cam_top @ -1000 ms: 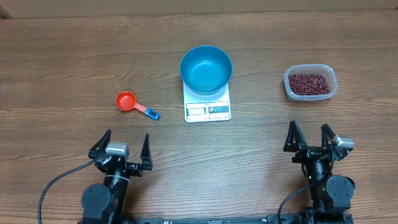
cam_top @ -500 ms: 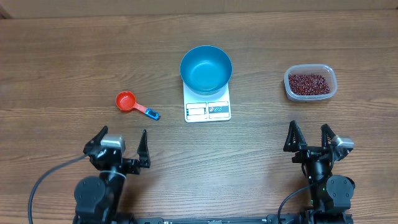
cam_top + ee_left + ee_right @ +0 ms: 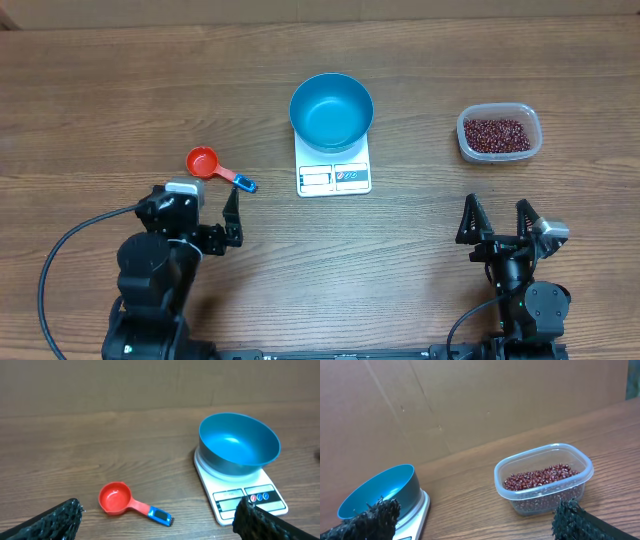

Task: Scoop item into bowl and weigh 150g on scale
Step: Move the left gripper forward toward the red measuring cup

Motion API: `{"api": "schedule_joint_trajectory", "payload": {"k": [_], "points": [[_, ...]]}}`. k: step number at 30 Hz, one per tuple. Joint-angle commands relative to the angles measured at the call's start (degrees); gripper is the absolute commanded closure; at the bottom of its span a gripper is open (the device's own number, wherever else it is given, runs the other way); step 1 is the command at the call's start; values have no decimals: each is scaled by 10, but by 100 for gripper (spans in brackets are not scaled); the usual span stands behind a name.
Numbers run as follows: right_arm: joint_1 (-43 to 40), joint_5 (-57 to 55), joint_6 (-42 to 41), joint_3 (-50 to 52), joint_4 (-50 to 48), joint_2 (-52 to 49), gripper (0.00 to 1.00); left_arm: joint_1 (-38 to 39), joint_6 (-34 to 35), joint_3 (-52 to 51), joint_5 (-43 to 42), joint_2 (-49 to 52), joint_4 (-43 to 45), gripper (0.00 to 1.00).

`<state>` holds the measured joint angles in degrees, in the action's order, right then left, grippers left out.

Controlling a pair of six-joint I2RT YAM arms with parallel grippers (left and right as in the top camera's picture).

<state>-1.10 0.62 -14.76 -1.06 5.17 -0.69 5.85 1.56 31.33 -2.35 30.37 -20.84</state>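
Both your left claw (image 3: 196, 213) and right claw (image 3: 497, 222) gape wide and empty, and the left one sits nearer the red scoop (image 3: 203, 161), just ahead, handle pointing right.

One bowl (image 3: 331, 110), one scale (image 3: 334, 177), one scoop (image 3: 203, 162), one tub (image 3: 545, 457)

Deep blue bowl (image 3: 331, 111): round, upright, empty, sitting on far part of scale. White flat scale (image 3: 334, 177): mid-scene, display and buttons on near edge uncovered. Dark red-brown beans (image 3: 495, 135): loose heap inside clear tub (image 3: 499, 107), far right, well apart from scale.
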Motion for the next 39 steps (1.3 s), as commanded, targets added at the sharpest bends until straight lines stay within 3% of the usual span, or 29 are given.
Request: {"api": "schedule_joint_trajectory", "payload": {"k": [1, 39], "points": [[-2, -4, 4, 6, -3, 5, 0, -7, 8, 15, -17, 5, 3, 0], [-2, -4, 4, 6, -3, 5, 0, -7, 32, 15, -17, 33, 5, 0]]}}
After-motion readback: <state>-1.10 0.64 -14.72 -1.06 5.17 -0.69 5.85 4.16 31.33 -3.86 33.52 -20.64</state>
